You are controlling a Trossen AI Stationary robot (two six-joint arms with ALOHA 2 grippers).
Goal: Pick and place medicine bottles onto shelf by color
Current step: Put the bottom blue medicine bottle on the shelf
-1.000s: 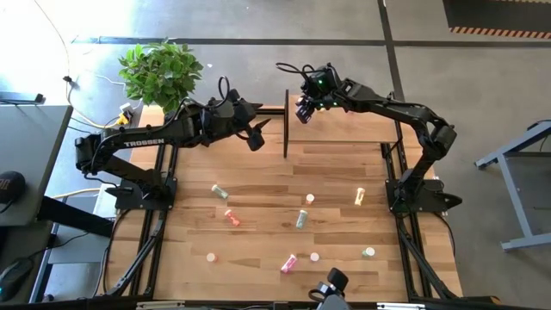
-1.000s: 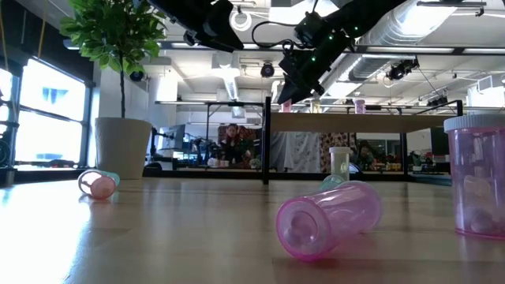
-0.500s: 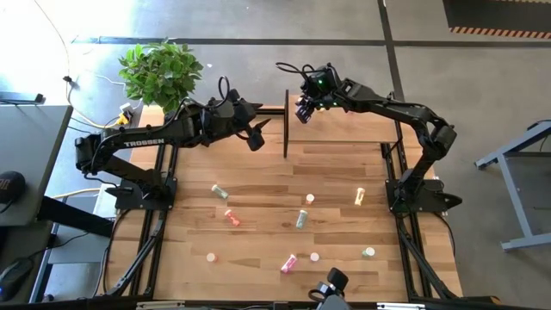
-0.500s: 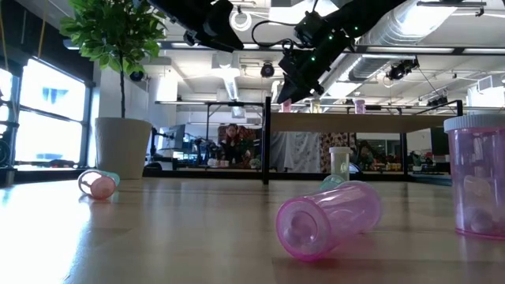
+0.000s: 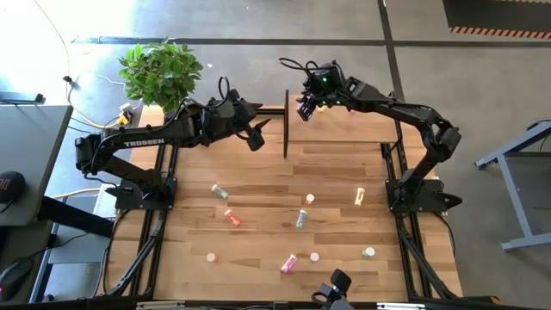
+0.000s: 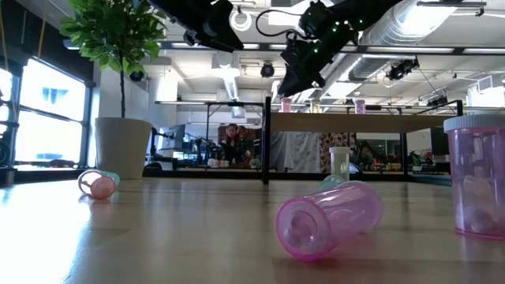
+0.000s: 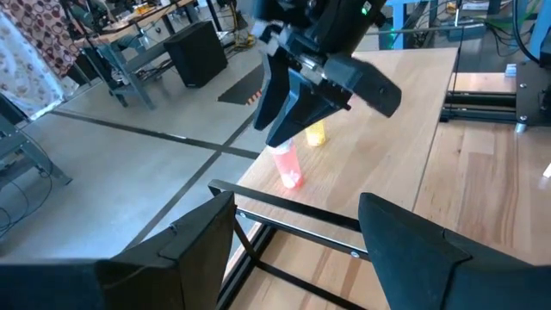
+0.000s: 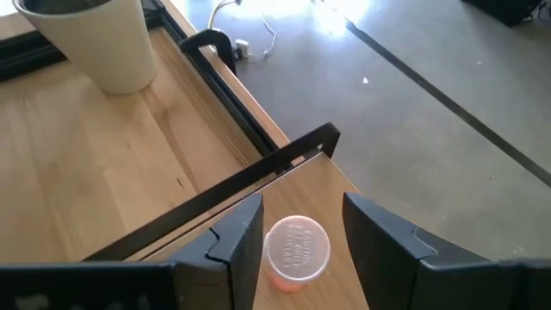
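High view: right gripper (image 5: 304, 107) above shelf (image 5: 344, 127), beside its black panel (image 5: 286, 123); left gripper (image 5: 256, 138) across the panel; bottles (image 5: 300, 220) scattered on table (image 5: 258, 185).
Left wrist view: fingers (image 7: 196, 237) apart, empty.
Right wrist view: fingers (image 8: 237, 237) apart, flanking pink bottle (image 8: 295, 251) standing on shelf.

From the low camera you saw only part of the upright pink bottle (image 6: 476, 175), cut off by the picture's edge. From overhead, the bottles on the shelf (image 5: 344, 129) were hidden under the right arm, and the scattered bottles were too small to tell caps from bodies.
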